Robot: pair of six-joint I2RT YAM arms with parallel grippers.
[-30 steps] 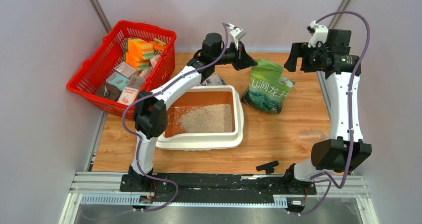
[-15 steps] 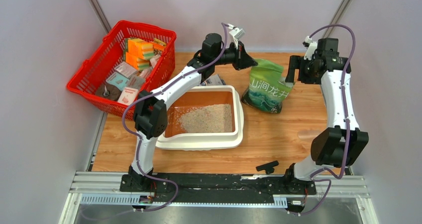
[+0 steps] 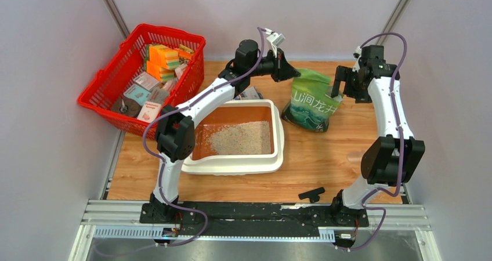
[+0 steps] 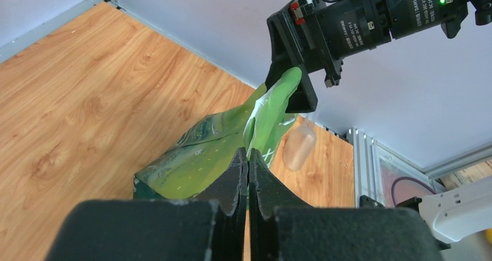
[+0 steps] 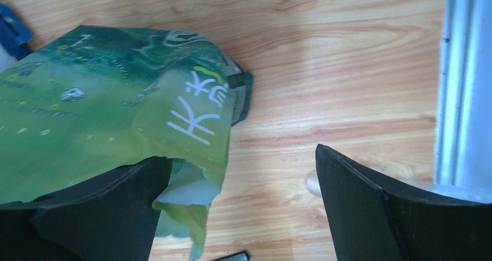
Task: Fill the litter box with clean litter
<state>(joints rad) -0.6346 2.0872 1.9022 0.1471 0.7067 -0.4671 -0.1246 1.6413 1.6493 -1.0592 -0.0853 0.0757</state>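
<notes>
The cream-white litter box (image 3: 279, 151) with an orange-brown inside lies left of centre. A patch of pale beige clean litter (image 3: 241, 138) covers part of its floor. A dark green printed bag (image 3: 313, 105) stands upright to its right, and also shows in the left wrist view (image 4: 203, 153) and the right wrist view (image 5: 98, 110). My left gripper (image 3: 292, 72) is shut on the bag's top left corner, jaws pressed together (image 4: 248, 156). My right gripper (image 3: 343, 89) is open at the bag's torn top right corner (image 5: 243, 156). One finger (image 5: 116, 197) is against the bag, the other stands apart.
A red plastic basket (image 3: 110, 98) full of packets stands at the back left. A clear plastic scoop (image 3: 362, 156) lies on the wood right of the box. A small black T-shaped part (image 3: 311, 194) lies near the front edge. Grey walls close in both sides.
My right arm has come down and left, bringing its open gripper to the bag's top right corner. The left arm, bag and litter box have not moved.
</notes>
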